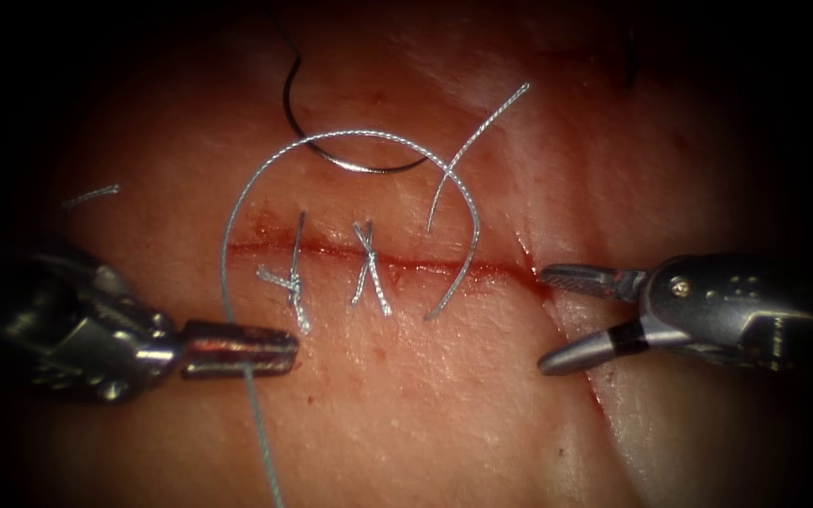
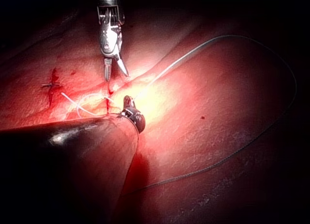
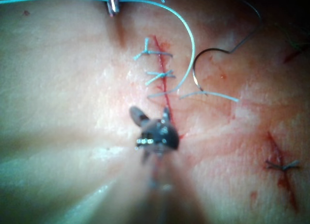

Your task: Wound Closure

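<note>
The cut [image 1: 397, 266] runs across the tissue [image 1: 444, 414], with two tied stitches [image 1: 369, 268] on its left half. My left tool [image 1: 284, 349], below the cut's left end, is shut on the pale thread [image 1: 350, 134]. That thread arches over the cut and enters the tissue near its right part. A free thread end [image 1: 477, 132] rises beyond the cut. The dark curved needle [image 1: 359, 166] lies on the tissue above the cut, held by neither tool. At the cut's right end my right tool [image 1: 544, 320] stands open, holding nothing. The right wrist view has the needle [image 3: 203, 64] beside the stitches [image 3: 157, 64].
Thread trails from the left tool toward the lower edge [image 1: 265, 452]. A short cut thread piece [image 1: 91, 196] lies at the far left. A second cut with a stitch [image 3: 281, 164] sits off to one side. Red fluid lines the main cut.
</note>
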You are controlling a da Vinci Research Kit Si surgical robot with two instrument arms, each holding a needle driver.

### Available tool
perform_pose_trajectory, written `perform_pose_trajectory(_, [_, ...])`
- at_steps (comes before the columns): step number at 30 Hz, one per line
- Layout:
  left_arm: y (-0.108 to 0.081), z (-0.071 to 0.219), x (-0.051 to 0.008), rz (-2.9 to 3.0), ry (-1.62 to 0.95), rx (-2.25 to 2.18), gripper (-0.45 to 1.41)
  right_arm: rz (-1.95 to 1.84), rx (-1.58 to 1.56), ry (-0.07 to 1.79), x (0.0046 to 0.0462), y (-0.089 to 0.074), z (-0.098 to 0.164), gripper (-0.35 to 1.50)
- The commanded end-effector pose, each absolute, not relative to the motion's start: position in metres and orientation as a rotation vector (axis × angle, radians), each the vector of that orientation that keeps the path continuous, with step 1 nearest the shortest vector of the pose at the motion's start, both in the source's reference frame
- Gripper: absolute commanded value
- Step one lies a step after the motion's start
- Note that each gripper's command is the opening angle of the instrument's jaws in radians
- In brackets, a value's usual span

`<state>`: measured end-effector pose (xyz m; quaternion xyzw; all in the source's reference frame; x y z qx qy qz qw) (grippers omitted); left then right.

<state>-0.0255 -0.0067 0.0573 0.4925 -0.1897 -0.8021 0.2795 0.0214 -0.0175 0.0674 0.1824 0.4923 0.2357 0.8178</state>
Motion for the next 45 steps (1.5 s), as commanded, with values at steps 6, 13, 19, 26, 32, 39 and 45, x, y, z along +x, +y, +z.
perform_pose_trajectory(6, [-0.007, 0.058, -0.0265, -2.126, -0.523, 1.304, -0.45, 0.515, 0.373, 1.100, 0.0215, -0.014, 0.065, 1.17])
perform_pose_trajectory(13, [-0.008, 0.057, -0.0283, -2.094, -0.526, 1.286, -0.45, 0.480, 0.379, 1.119, 0.0233, -0.008, 0.067, -0.35])
perform_pose_trajectory(19, [-0.008, 0.057, -0.0298, -2.077, -0.527, 1.273, -0.45, 0.487, 0.320, 1.150, 0.0261, -0.004, 0.072, -0.35])
perform_pose_trajectory(26, [-0.006, 0.058, -0.0311, -2.081, -0.531, 1.269, -0.45, 0.443, 0.326, 1.162, 0.0294, -0.006, 0.076, -0.35])
perform_pose_trajectory(32, [-0.003, 0.061, -0.0310, -2.092, -0.536, 1.262, -0.45, 0.376, 0.386, 1.207, 0.0301, -0.008, 0.075, -0.35])
perform_pose_trajectory(39, [-0.003, 0.067, -0.0313, -2.132, -0.496, 1.235, -0.45, 0.389, 0.382, 1.281, 0.0293, -0.008, 0.073, -0.35])
perform_pose_trajectory(45, [-0.005, 0.070, -0.0332, -2.122, -0.440, 1.256, -0.45, 0.412, 0.394, 1.300, 0.0300, -0.008, 0.073, -0.35])
